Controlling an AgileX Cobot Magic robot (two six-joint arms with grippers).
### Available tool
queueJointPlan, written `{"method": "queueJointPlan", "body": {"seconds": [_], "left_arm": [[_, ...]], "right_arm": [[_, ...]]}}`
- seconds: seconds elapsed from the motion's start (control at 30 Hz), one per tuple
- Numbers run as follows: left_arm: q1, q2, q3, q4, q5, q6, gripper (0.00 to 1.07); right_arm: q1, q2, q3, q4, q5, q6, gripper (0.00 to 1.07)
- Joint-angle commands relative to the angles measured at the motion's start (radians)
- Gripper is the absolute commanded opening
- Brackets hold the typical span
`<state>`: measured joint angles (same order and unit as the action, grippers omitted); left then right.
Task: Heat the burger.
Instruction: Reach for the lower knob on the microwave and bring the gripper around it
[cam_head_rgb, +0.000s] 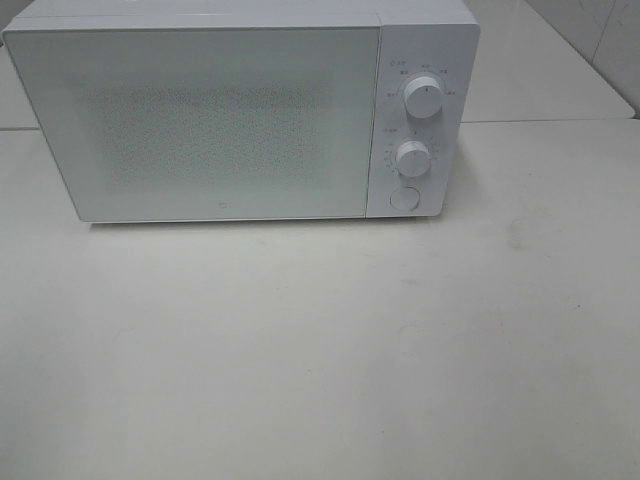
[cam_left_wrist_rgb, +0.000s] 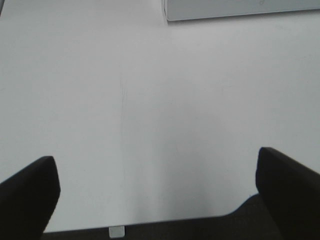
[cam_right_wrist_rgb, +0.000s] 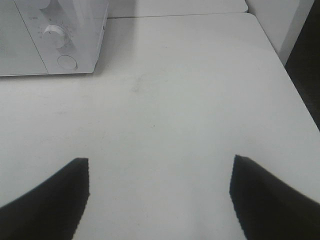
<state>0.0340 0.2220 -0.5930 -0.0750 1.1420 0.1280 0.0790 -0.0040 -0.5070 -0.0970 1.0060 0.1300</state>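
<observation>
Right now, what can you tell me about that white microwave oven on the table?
The white box-shaped microwave oven stands upright on the white table, its speckled pale door shut. A control panel beside the door holds a white round upper knob, a matching lower knob and a round button below. Nothing else touches it; its inside cannot be seen.

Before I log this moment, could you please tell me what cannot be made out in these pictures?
- Burger: in no view; the microwave's pale, closed door hides any contents, exterior high.
- Markings around the upper dial: too small, exterior high.
- Microwave in left wrist view: cut off by the edge.
- Both arms: outside the exterior high view.
</observation>
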Motion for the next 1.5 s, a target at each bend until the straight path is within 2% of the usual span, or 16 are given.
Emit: {"method": "queueJointPlan", "body": {"seconds": [0.03, 0.23, 1.5], "left_arm": [[0.000, -0.125, 0.033, -0.004, -0.017, -0.001, 1.00], [0.000, -0.255, 0.075, -0.010, -0.067, -0.001, 1.00], [0.000, -0.251, 0.074, -0.032, -0.067, -0.004, 1.00]], "right_arm": [[-0.008, -0.031, 0.001, -0.006, -0.010, -0.006, 0.75], [-0.008, -0.031, 0.001, -0.006, -0.010, -0.006, 0.75], [-0.008, -0.021, 0.001, -0.005, -0.010, -0.006, 0.75]]}}
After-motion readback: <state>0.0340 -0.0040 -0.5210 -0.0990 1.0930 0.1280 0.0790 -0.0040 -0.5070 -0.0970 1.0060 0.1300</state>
